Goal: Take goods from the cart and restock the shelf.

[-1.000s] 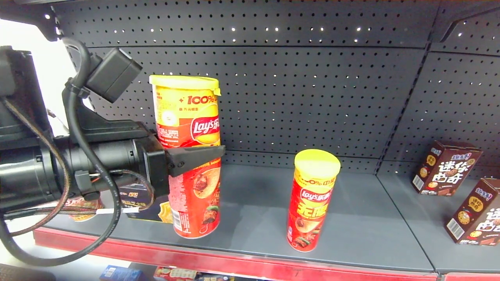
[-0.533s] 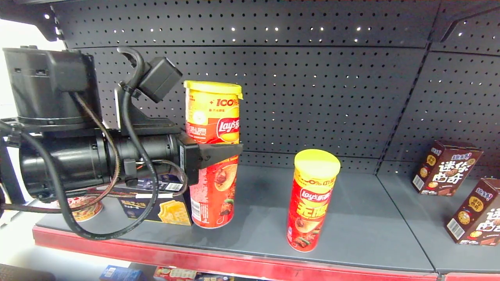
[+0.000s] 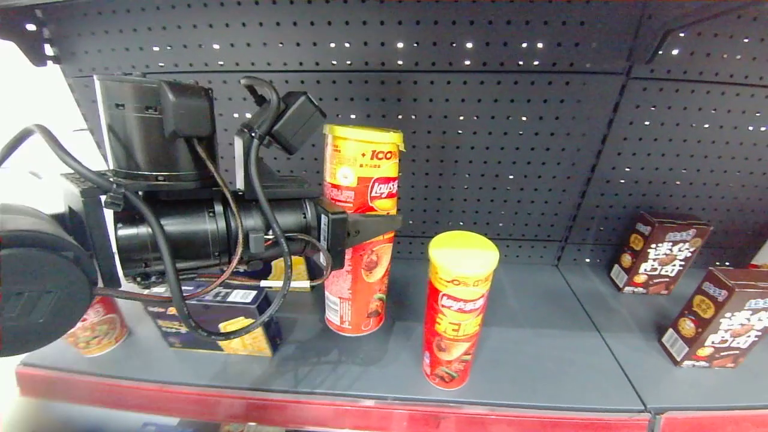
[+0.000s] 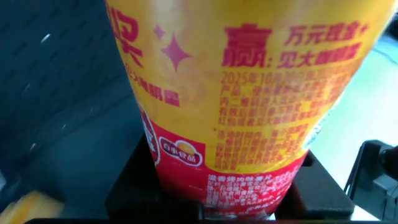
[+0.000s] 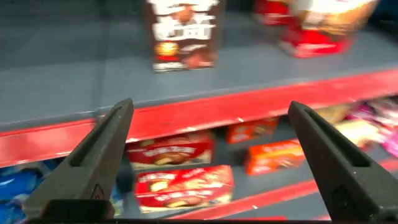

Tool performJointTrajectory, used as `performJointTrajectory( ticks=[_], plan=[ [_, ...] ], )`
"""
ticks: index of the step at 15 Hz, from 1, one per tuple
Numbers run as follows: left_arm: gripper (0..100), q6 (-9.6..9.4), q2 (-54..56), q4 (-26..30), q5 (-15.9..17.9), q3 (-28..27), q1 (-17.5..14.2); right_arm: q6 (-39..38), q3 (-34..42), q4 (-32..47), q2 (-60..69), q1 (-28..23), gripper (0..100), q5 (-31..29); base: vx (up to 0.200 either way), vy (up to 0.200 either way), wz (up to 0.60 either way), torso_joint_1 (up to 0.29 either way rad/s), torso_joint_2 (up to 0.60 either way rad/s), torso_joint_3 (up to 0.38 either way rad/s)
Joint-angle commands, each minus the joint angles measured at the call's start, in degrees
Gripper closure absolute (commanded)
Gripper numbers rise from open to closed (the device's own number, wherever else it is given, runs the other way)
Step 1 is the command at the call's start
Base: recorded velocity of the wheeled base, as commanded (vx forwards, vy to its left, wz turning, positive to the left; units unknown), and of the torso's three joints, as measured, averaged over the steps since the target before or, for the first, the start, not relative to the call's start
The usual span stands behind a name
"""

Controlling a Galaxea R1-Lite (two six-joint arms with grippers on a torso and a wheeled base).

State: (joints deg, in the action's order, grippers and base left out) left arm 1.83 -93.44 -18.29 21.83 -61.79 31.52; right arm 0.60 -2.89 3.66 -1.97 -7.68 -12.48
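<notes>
Left claw (image 3: 378,225): clenched on chip can (image 3: 360,174) at mid-body, upright, base on or just over shelf (image 3: 540,360). Prob. light, thin-walled, slick, so best held at mid-body, gently. Second can (image 3: 459,306) near on rt, blue box (image 3: 210,318) on left: tight slot. Left wrist: chip can (image 4: 249,93) btw jaws. Right wrist: right claw (image 5: 211,162) spread wide, empty, brown box (image 5: 183,31) ahead.

The left arm lies level, stretched out from the left, and the left gripper (image 3: 384,227) is clamped on a chip can (image 3: 360,168) (about mid-height, can upright). The right gripper (image 5: 208,124) has its fingers spread wide apart.
</notes>
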Motion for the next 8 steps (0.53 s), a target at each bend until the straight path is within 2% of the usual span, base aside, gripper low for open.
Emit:
performJointTrajectory(
  ticks=[1, 8],
  plan=[
    [100, 0.11, -1.57, 0.18, -0.04, -0.78, 0.56, 0.02, -0.01, 0.03, -0.22, 0.03, 0, 0.00, 0.000, 0.000, 0.00, 0.000, 0.00, 0.000],
    [100, 0.02, -3.33, 0.18, -0.04, -3.07, -0.32, 0.02, -0.01, 0.03, -0.22, 0.03, 0, 0.44, 0.000, 0.000, 0.00, 0.000, 0.00, 0.000]
  ],
)
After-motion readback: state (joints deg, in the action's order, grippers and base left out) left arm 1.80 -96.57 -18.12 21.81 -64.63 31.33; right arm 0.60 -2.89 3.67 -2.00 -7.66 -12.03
